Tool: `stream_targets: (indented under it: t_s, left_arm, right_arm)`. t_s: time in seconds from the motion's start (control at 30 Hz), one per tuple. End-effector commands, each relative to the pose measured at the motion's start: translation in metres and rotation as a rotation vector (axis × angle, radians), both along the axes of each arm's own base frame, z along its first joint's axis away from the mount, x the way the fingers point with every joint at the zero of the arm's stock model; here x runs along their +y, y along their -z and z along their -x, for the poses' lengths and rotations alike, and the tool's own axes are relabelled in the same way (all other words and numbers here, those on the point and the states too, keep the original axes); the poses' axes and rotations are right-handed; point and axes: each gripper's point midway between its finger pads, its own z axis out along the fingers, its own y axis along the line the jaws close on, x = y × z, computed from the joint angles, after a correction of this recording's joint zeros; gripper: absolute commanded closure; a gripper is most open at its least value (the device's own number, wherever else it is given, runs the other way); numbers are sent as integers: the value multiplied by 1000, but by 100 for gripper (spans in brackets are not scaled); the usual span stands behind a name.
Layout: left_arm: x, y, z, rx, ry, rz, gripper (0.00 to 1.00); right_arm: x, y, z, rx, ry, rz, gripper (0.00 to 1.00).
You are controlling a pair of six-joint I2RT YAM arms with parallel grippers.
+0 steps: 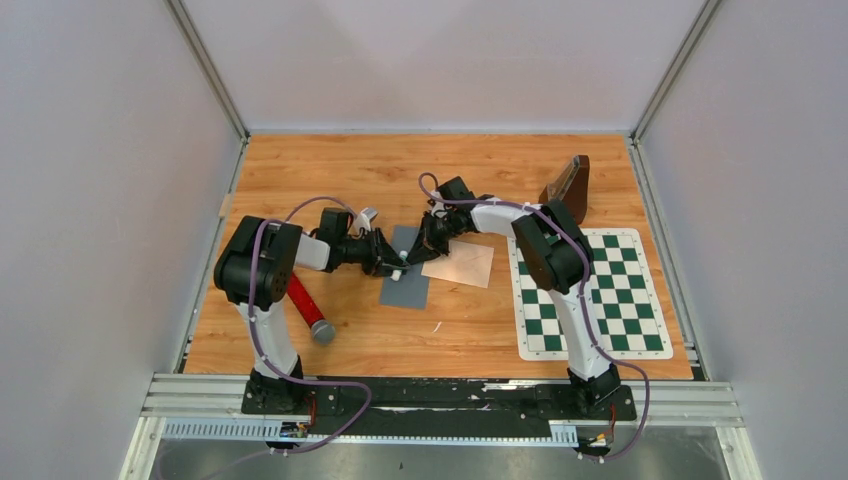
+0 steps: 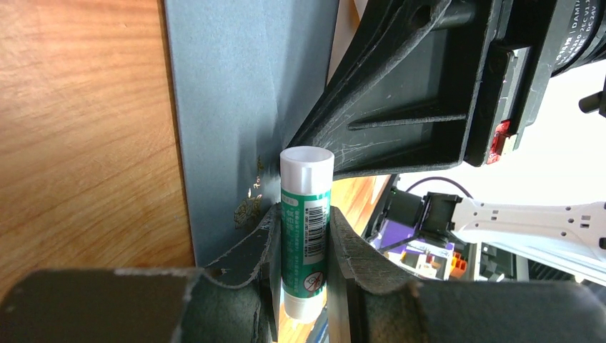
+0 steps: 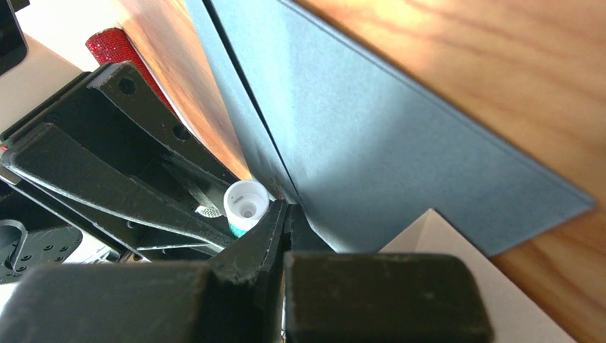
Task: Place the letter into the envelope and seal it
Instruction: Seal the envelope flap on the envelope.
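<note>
A grey-blue sheet with a small gold ornament, the envelope [image 1: 405, 280] [image 2: 236, 93] [image 3: 400, 136], lies flat on the wooden table. The tan letter [image 1: 462, 262] [image 3: 457, 264] lies just right of it, one corner over its edge. My left gripper [image 1: 392, 268] [image 2: 304, 214] is shut on a green-and-white glue stick [image 2: 306, 229] [image 1: 398, 272], white cap end pointing toward the right gripper. My right gripper [image 1: 415, 258] [image 3: 286, 211] is shut, its tip right beside the stick's cap [image 3: 246, 206] at the envelope's edge; nothing shows between its jaws.
A red glittery cylinder with a grey end [image 1: 308, 308] lies by the left arm. A green-and-white chessboard mat [image 1: 590, 295] covers the right side. A brown wedge-shaped object [image 1: 568, 188] stands at the back right. A small white scrap [image 1: 437, 326] lies in front of the envelope.
</note>
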Motion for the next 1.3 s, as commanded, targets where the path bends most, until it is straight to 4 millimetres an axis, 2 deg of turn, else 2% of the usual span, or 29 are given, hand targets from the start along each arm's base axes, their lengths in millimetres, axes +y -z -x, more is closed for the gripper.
stream_targets:
  t_s: [0.0,0.4,0.53,0.67,0.77,0.83,0.9,1.1,1.27]
  left_arm:
    - [14,45,9,51,-32,-152,100]
    - [12,42,8,41,-35,-128,100]
    - [12,42,9,41,-31,-133,100]
    - [12,42,9,39,-29,-132,100]
    - [12,42,9,37,-29,-134,100]
    - [13,41,9,35,-28,-136,100]
    - [13,40,10,33,-27,-135,100]
    - [13,39,11,25,-20,-134,100]
    - [15,38,8,11,-23,-139,100]
  right_arm:
    - [-24,40,20,45,-1,153,100]
    - [-14,29,33,44,-85,55,100]
    - [-15,30,33,46,-80,63,100]
    - [-20,40,28,44,-40,120,100]
    - [-29,52,15,9,20,229,100]
    - [-42,58,-1,-38,78,347,100]
    - [-54,56,-19,-102,127,445,100]
    - [-70,39,-41,-210,176,537,100]
    - [-69,17,-58,-290,189,503,100]
